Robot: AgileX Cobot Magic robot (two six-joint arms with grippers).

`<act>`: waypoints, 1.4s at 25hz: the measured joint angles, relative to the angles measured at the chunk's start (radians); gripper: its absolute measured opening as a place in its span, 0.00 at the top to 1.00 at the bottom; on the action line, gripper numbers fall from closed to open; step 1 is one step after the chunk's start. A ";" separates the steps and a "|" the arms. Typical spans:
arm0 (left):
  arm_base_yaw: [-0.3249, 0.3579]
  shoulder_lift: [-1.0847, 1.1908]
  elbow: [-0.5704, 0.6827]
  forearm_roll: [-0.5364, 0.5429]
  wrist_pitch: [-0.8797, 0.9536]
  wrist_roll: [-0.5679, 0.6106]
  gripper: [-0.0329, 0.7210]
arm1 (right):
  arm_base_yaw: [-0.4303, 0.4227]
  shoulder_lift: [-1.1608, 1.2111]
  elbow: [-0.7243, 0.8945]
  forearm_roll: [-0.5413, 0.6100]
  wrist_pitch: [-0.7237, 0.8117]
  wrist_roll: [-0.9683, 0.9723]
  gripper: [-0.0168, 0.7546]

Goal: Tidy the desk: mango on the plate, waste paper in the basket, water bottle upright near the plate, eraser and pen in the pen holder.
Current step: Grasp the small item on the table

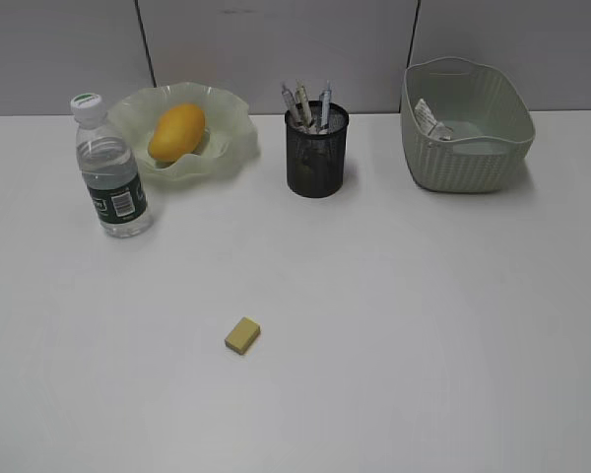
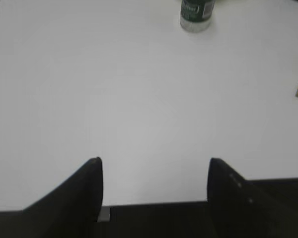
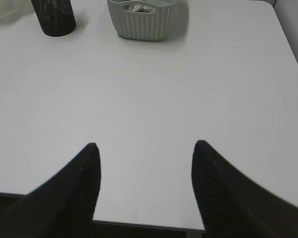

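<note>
Eraser (image 1: 242, 335) lies alone near the desk's (image 1: 424, 325) front edge, unsorted; both grippers (image 2: 154, 171) (image 3: 145, 153) hover parted, empty.

Grey wall panels (image 1: 276, 49) split by dark vertical seams, evenly lit.

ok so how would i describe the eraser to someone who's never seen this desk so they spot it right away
Start at the white desk and look at its open near part, well in front of the black mesh pen holder and to the right of the upright water bottle. The eraser lies there alone: a small, flat, yellowish-tan block, the only thing not lined up along the back.
</note>
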 joint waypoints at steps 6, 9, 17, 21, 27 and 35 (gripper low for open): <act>0.000 0.291 -0.102 -0.104 0.034 0.000 0.30 | 0.000 0.000 0.000 0.000 0.000 0.000 0.37; 0.000 0.442 -0.146 -0.148 0.034 0.000 0.30 | 0.000 0.000 0.000 0.000 0.000 0.000 0.37; -0.149 0.812 -0.231 -0.133 0.032 -0.017 0.30 | 0.000 0.000 0.000 0.000 0.000 0.000 0.37; -0.313 0.970 -0.273 -0.117 0.005 -0.088 0.30 | 0.000 0.000 0.000 0.000 0.000 0.000 0.38; -0.459 1.239 -0.404 -0.118 -0.109 -0.109 0.30 | 0.000 0.000 0.000 0.000 0.000 0.000 0.38; -0.534 1.509 -0.573 -0.106 -0.226 -0.077 0.30 | 0.000 0.000 0.000 0.000 0.000 0.000 0.38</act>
